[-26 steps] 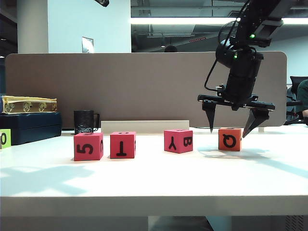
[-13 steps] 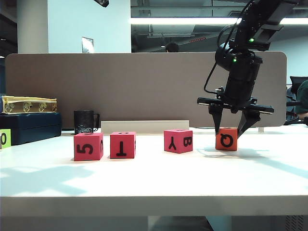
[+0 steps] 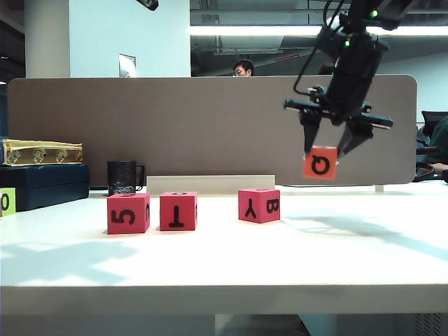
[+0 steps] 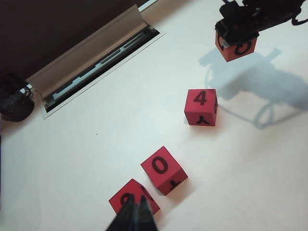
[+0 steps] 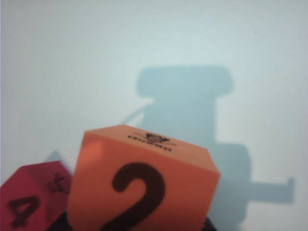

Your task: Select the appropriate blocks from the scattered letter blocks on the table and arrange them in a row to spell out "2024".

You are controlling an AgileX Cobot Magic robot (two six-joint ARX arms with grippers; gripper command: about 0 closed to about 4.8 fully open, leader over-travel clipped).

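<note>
So the right gripper (image 3: 330,149) is hanging at about 2 o'clock over the white bench (image 3: 280,259), jaws clamping the orange foam cube (image 3: 320,165) mid-air. Three pink-red foam cubes (image 3: 177,211) are sitting in a row below, around 7 o'clock. Left gripper (image 4: 134,215) is hovering by them, jaws closed.

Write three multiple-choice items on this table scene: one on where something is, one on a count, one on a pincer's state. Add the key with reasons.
1. Where is the orange block?
A. resting on the table
B. in the air, held in the right pincer
C. stacked on a pink-red block

2. How many pink-red blocks stand on the table?
A. two
B. three
C. five

3. How is the left pincer?
A. shut, holding nothing
B. wide open
C. shut on a block

Key: 1 B, the block hangs clear of the table between the fingers. 2 B, three in the exterior view. 3 A, fingertips together above a block.
</note>
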